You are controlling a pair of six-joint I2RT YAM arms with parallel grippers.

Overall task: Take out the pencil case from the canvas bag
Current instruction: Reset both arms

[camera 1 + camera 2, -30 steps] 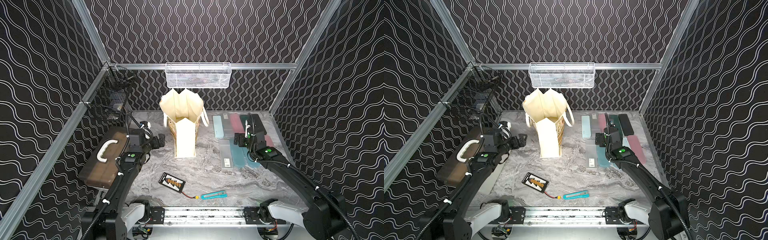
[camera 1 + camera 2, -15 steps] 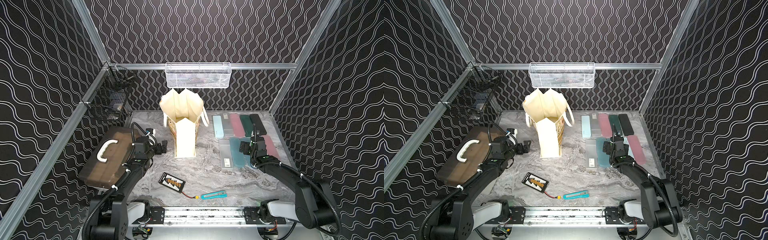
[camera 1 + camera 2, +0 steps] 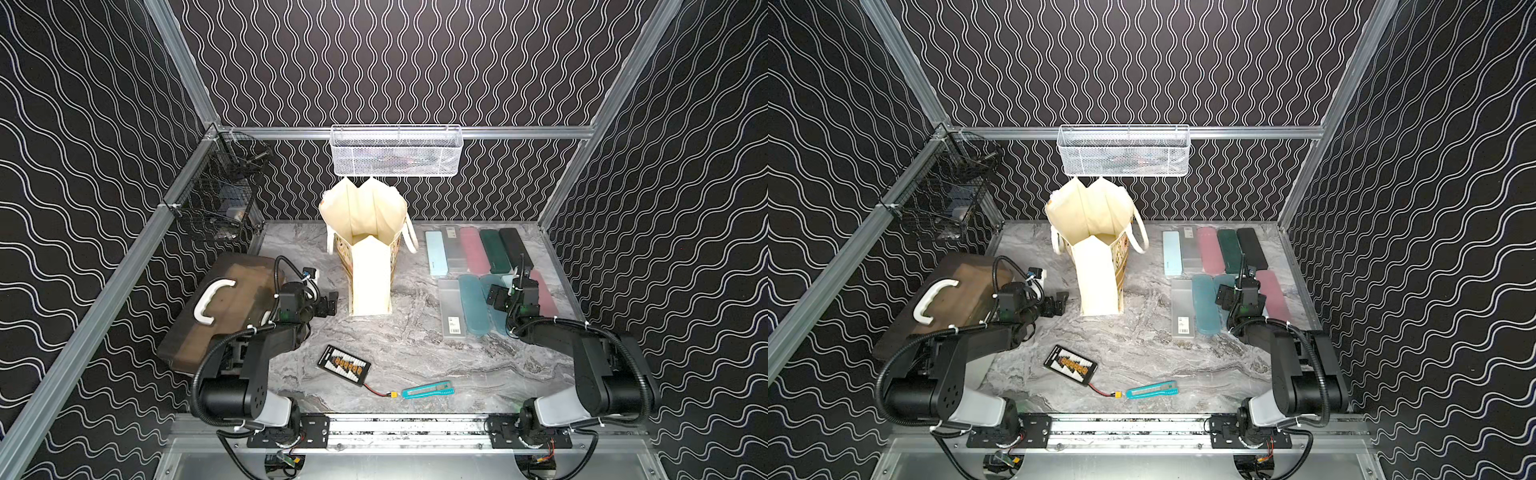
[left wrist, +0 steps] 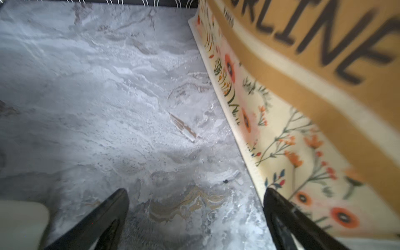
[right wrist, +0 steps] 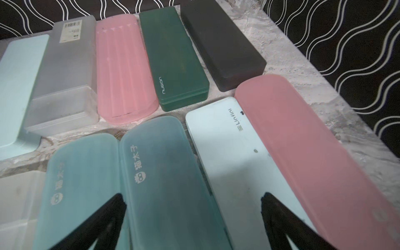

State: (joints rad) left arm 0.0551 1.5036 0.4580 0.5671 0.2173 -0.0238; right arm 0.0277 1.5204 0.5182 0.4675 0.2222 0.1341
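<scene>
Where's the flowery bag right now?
In both top views the canvas bag stands open near the table's back middle, under the white mesh basket, with the left gripper just beside it.

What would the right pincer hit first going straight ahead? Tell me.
Likely the teal case that adjoins the pale-blue case, just ahead of the open right pincer; depth is unclear.

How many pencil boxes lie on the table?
10. Back row: pale blue, grey, pink, green, black. Front row: clear, teal, teal, pale blue, pink, partly under right arm. Bag may hide more.
</scene>
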